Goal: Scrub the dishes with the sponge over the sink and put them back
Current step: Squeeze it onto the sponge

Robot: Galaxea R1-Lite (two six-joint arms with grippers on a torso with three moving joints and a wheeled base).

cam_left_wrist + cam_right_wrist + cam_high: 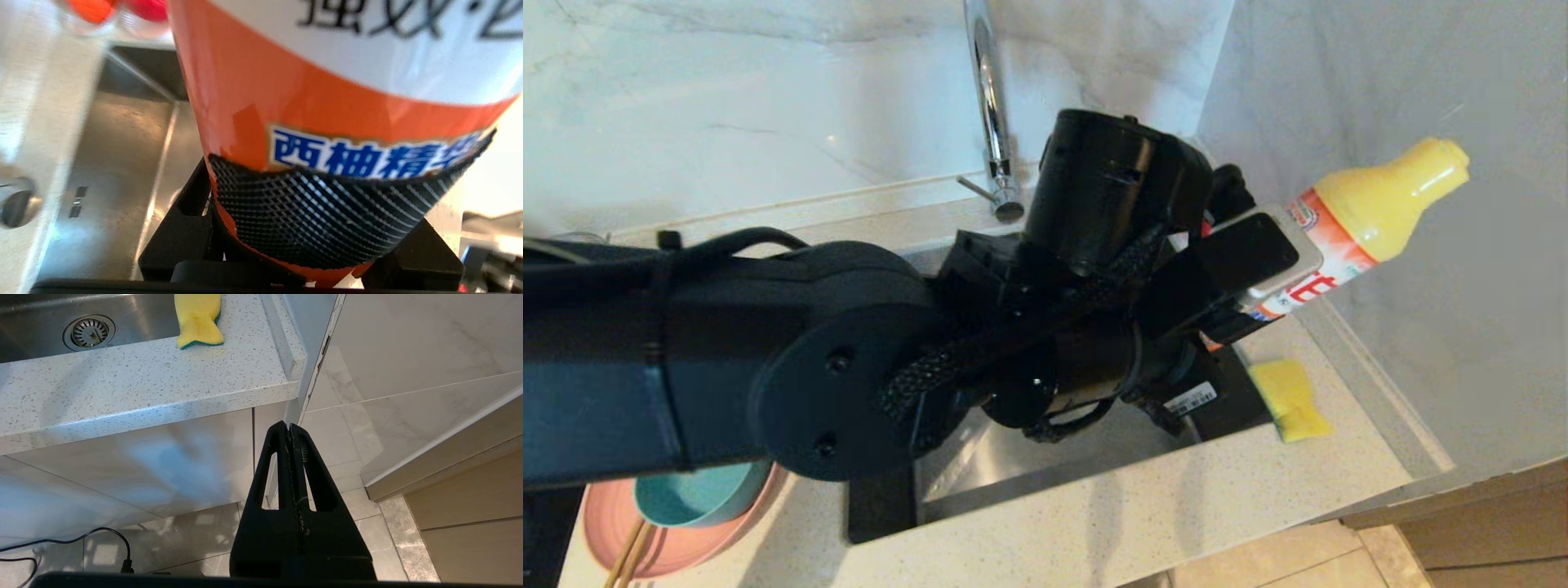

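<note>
My left gripper [1241, 278] is shut on an orange-and-white dish soap bottle [1372, 212] with a yellow cap, which is tilted above the far right corner of the sink [1013, 465]. In the left wrist view the bottle [327, 81] fills the space between the jaws of the left gripper [310, 220]. The yellow sponge [1290, 400] lies on the counter at the sink's right rim, also seen as the sponge [199, 318] in the right wrist view. The teal bowl [698, 494] sits in the pink plate [686, 547] at the near left, partly hidden by my left arm. The right gripper [290, 428] is shut and empty, held out past the counter edge.
A chrome tap [990, 106] rises behind the sink, just beyond my left arm. The drain strainer [88, 332] shows in the basin. Wooden chopsticks [625, 555] lie on the plate. A marble wall stands close on the right, and the speckled counter [1176, 506] runs along the front.
</note>
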